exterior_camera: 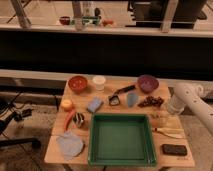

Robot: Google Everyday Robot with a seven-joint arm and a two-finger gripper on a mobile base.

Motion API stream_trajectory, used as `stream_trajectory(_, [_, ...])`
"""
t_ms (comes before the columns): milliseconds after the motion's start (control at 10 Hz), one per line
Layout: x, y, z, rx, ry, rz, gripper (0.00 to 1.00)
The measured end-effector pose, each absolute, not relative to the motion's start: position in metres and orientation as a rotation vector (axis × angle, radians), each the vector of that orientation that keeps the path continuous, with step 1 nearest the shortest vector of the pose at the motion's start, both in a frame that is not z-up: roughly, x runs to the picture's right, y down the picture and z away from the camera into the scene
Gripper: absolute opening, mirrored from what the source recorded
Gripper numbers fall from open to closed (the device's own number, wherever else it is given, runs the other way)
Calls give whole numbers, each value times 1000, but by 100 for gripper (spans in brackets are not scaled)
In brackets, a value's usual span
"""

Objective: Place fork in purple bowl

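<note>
Fork (159, 118) and gripper (166, 115) seen right of green tray (121, 116).
Purple bowl (148, 83) is set beyond the tray's far right corner; fork is faintly seen just right of that corner, gripper near it; grip state cannot be told.

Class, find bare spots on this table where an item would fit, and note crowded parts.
Bare: inside the green tray, and the back strip between white cup and purple bowl. Crowded: the right edge, where the gripper hangs by the banana, and the left by the red pepper.
</note>
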State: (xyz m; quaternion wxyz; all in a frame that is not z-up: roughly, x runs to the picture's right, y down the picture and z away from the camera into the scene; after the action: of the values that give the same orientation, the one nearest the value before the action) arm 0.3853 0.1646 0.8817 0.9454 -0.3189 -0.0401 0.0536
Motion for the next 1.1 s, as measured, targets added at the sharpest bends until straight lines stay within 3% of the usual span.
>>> stream_trajectory(600, [385,162,883,-657,-92,102,29])
stream_trajectory(1000, [387,164,887,-684,-96,103,25])
stream_trajectory(1100, [387,164,887,-684,-96,103,20])
